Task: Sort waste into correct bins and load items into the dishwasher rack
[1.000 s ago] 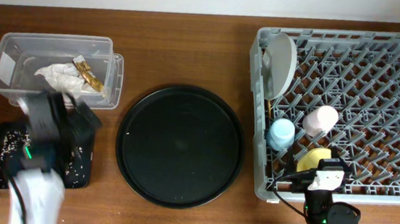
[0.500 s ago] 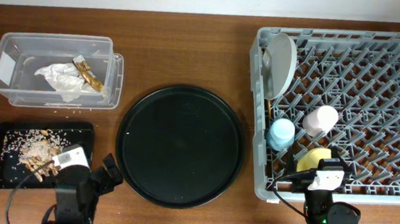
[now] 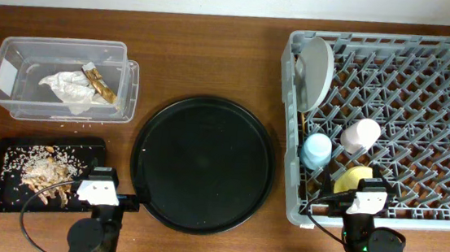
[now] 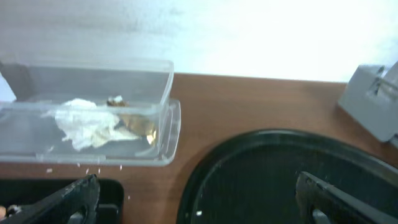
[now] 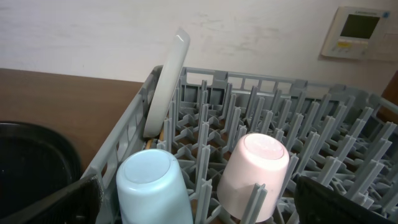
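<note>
My left gripper (image 4: pixel 198 186), spread wide, has the box (image 4: pixel 37 81) ahead-left, while my right gripper (image 5: pixel 196 190), also apart and empty, faces the blue cup (image 5: pixel 152 186) and pink cup (image 5: pixel 255 168) just ahead.

At the right of the overhead frame the dishwasher rack (image 3: pixel 380 37) is showing plain grey in a criss-cross lattice. Inside it the plate (image 3: pixel 316 69) is showing pale grey-green beside a light-blue cup (image 3: pixel 316 149), a pink cup (image 3: pixel 360 134) and a yellow bowl (image 3: pixel 353 180). In the middle the round tray (image 3: pixel 202 165) is showing solid black against the reddish-brown wood-grain table (image 3: pixel 214 60), while at lower left the flat tray (image 3: pixel 6 201) is also showing black, speckled with beige-brown food scraps (image 3: pixel 45 171) and white rice grains. At upper left the clear box (image 3: pixel 65 44) is carrying a white label (image 3: pixel 2 79) and letting a white napkin (image 3: pixel 65 89) and a brown-and-gold wrapper (image 3: pixel 102 87) show through.
</note>
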Controlling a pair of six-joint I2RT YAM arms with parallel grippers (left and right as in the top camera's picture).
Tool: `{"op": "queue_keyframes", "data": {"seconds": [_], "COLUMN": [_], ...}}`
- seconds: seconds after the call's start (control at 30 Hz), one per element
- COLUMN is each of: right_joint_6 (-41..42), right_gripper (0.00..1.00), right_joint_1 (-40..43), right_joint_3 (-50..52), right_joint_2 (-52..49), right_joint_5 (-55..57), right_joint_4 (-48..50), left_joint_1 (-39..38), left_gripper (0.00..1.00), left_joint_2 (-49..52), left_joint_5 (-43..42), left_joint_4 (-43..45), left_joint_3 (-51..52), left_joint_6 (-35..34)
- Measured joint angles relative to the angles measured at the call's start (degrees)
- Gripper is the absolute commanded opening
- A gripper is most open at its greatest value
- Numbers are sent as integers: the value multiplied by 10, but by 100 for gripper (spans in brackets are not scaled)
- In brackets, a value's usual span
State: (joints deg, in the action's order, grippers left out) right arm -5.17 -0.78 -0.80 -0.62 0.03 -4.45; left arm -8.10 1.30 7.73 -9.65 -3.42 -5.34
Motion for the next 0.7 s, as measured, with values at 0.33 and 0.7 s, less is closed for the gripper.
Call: {"op": "queue_keyframes", "data": {"seconds": [0.33, 0.7], "right_joint_6": [0, 0], "right_gripper": [99, 99], "right_joint_1": [0, 0], "right_joint_3": [0, 0], "right_joint_2": [0, 0], "right_joint_5": [0, 0], "right_joint_4": [0, 0], "left_joint_1": [10, 83], "left_gripper": [99, 99], "left_joint_2": [-5, -5], "left_joint_5": [-82, -90], "left_joint_4": [73, 50], "left_joint_3": [23, 25], "left_joint_6": [51, 156]}}
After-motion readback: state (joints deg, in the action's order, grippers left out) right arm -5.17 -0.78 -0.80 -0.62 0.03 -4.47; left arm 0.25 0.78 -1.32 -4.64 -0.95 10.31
